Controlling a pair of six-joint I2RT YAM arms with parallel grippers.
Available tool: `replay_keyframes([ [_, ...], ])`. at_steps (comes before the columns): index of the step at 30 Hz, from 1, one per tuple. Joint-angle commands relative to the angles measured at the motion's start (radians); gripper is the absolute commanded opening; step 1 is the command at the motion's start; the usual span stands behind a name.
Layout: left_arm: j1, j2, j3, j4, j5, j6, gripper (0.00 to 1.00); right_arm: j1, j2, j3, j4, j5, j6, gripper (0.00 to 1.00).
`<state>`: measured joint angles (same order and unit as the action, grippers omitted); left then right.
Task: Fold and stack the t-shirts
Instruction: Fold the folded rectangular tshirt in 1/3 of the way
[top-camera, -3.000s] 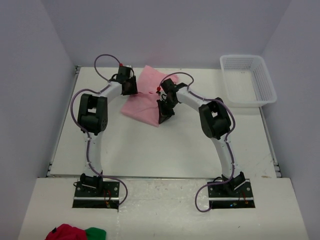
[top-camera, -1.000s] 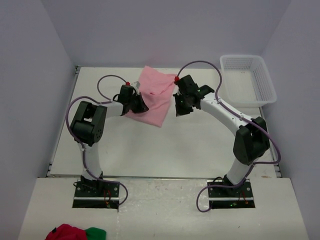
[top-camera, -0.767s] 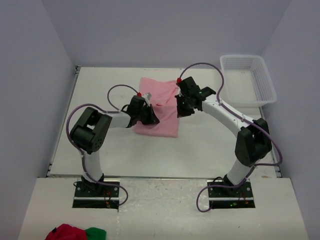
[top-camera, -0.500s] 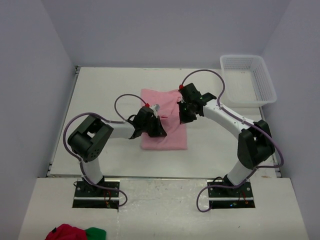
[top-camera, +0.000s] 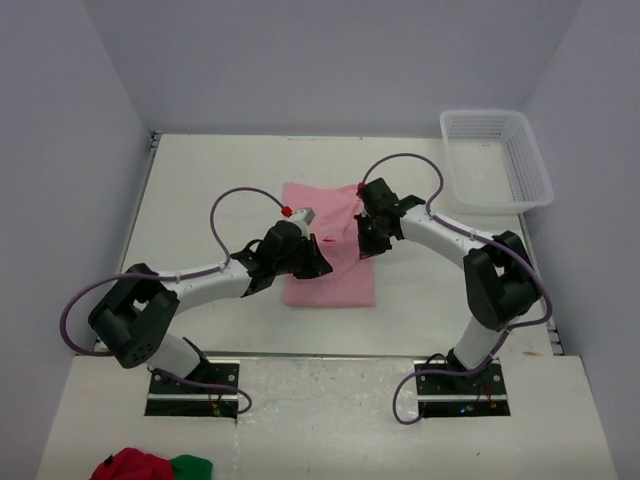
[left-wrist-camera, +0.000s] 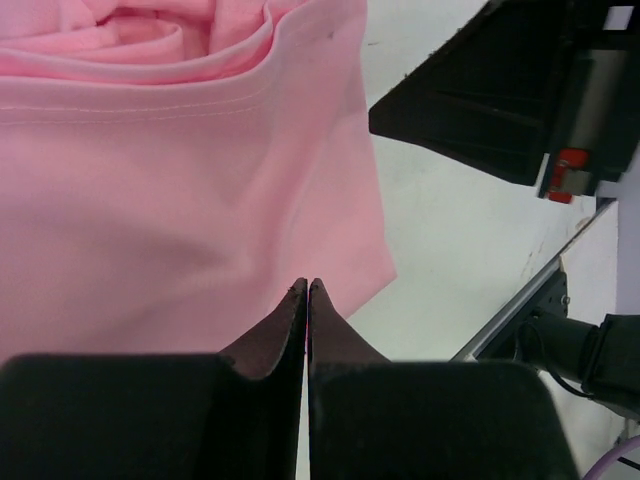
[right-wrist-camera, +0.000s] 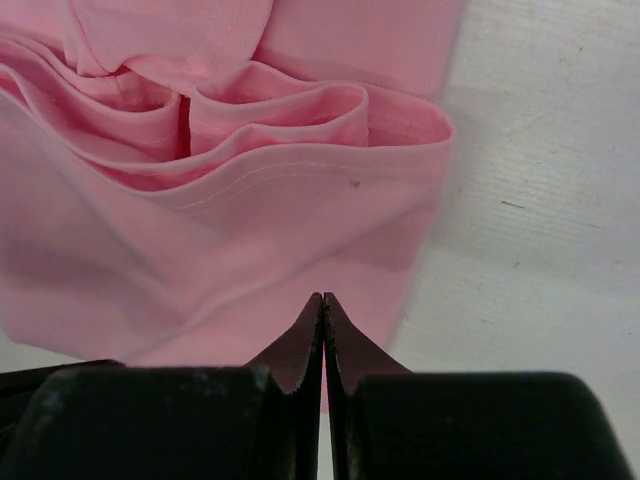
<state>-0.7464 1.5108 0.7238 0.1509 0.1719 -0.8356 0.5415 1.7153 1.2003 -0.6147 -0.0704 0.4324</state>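
Your pink t-shirt (top-camera: 335, 285) lies folded into a narrow rectangle on the table (top-camera: 200, 200). It sits directly under both tools, with its long axis running from the arm bases toward the far wall. You cannot tell from these views which end holds the collar. The wrist views show rolled, layered folds and a stitched hem bunched up beyond the fingertips, while the cloth nearer the tips is smoother. Your left gripper (left-wrist-camera: 306, 288) comes in from the shirt's left side and rests over its middle. Its fingers are pressed tight together with no gap, holding nothing above the cloth. Your right gripper (right-wrist-camera: 322, 298) reaches in from the right over the far right part of the shirt, its fingers likewise squeezed together above the fabric's edge. The two tools sit close to each other, with a strip of pink showing between them. From the left wrist camera, the black body of the right arm (left-wrist-camera: 480, 95) stands ahead and to the right of your tips, just past the shirt's edge, over bare table. A white basket (top-camera: 497, 205) sits further right of the right gripper and toward the far wall, well apart from the shirt. A red and green cloth (top-camera: 150, 466) lies on the near ledge, behind and to the left of the left arm's base.
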Motion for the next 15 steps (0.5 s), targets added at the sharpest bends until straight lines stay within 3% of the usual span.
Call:
replay_keyframes([
  [1, -0.004, -0.055, 0.034, -0.068, -0.095, 0.059, 0.0, -0.005, 0.038, 0.048, 0.047, -0.031, -0.003, 0.0],
  [15, 0.008, 0.233, 0.335, -0.143, -0.109, 0.182, 0.0, -0.028, 0.225, 0.229, 0.01, -0.069, -0.021, 0.0],
])
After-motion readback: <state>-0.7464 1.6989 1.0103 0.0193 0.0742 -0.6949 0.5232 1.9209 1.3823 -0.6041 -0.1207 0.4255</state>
